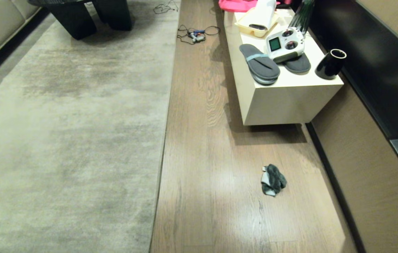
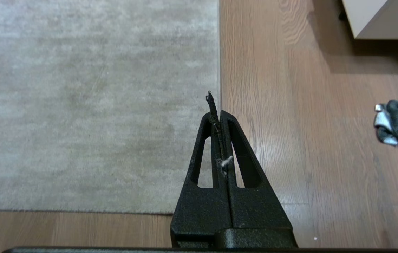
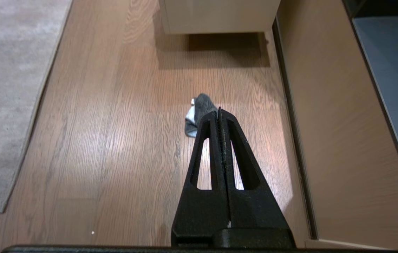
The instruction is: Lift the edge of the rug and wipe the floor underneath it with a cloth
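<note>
The pale grey rug [image 1: 65,133] lies flat on the left, its rug edge [image 1: 165,140] running straight along the wood floor [image 1: 213,175]. A crumpled dark grey and whitish cloth [image 1: 272,180] rests on the floor to the right of the rug, near the wall. Neither arm shows in the head view. My left gripper [image 2: 217,114] hangs shut high above the rug edge [image 2: 219,63], a wisp of white fluff stuck between its fingers, with the cloth [image 2: 395,122] off to one side. My right gripper [image 3: 219,113] is shut and empty, high above the cloth [image 3: 199,112].
A cream low cabinet [image 1: 286,102] stands beyond the cloth, carrying grey slippers [image 1: 260,65], a remote controller [image 1: 285,44] and a black cup [image 1: 330,64]. Cables [image 1: 195,34] lie on the floor farther off. A dark table [image 1: 90,14] stands on the rug. The wall [image 1: 367,175] borders the right.
</note>
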### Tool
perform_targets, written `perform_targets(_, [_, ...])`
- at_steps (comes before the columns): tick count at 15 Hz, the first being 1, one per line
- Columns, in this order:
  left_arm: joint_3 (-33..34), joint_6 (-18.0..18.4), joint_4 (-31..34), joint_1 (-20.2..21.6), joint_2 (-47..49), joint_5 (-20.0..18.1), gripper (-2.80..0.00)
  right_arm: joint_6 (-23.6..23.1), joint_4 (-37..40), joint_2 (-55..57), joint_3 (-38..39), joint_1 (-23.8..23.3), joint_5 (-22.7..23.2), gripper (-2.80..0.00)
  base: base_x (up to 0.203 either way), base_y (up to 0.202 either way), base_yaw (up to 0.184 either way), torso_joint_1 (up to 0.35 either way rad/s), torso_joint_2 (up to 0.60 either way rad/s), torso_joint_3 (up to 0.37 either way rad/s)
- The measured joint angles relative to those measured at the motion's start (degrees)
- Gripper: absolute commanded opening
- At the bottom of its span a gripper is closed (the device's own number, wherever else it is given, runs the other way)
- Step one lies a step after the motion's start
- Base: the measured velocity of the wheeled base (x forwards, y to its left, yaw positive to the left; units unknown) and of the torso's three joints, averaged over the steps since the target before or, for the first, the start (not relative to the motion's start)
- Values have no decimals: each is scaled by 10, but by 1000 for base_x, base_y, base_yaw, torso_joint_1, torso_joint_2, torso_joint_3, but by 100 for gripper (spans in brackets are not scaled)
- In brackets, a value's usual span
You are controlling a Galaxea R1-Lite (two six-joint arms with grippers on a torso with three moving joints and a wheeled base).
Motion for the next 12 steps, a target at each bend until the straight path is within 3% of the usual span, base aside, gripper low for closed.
perform_targets(12, [0, -1, 0, 0, 0, 0, -280, 0, 0, 0, 0, 0, 0, -280, 0, 0, 0, 3, 2, 204])
